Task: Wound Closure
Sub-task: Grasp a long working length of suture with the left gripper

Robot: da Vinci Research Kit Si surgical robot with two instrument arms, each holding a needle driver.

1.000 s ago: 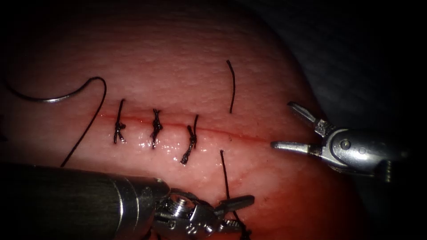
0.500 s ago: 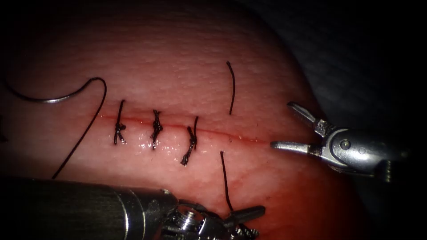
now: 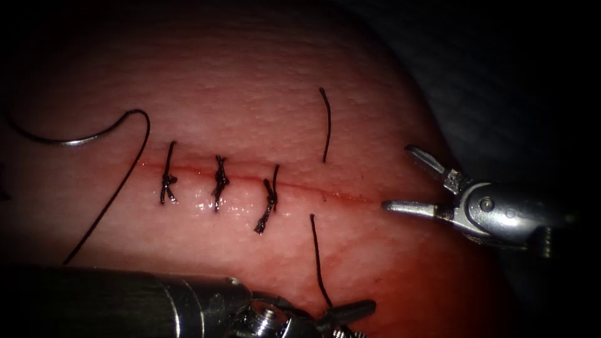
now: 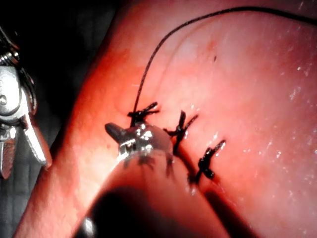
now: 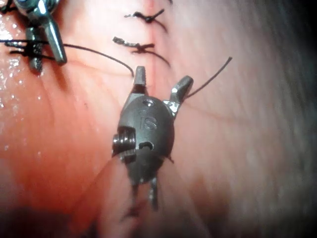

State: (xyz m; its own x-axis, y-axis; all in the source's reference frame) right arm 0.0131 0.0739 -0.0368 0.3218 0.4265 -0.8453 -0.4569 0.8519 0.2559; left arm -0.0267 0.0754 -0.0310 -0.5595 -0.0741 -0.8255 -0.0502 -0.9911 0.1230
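Where the endoscope looks down nearest you, your left tool [image 3: 341, 313] lies low at the front edge of the tissue [image 3: 250, 81], its jaws open at the thread [image 3: 317, 256] that climbs to a stitch hole just below the cut [image 3: 350, 195]; beyond that, three knotted stitches [image 3: 219, 181] cross the cut; your right tool [image 3: 400, 178] waits at the cut's right end, jaws spread, holding nothing; a free thread end [image 3: 327, 122] rises above the cut; farthest off, the needle [image 3: 62, 139] lies loose on the tissue at the far left, out of the tissue, held by neither tool.
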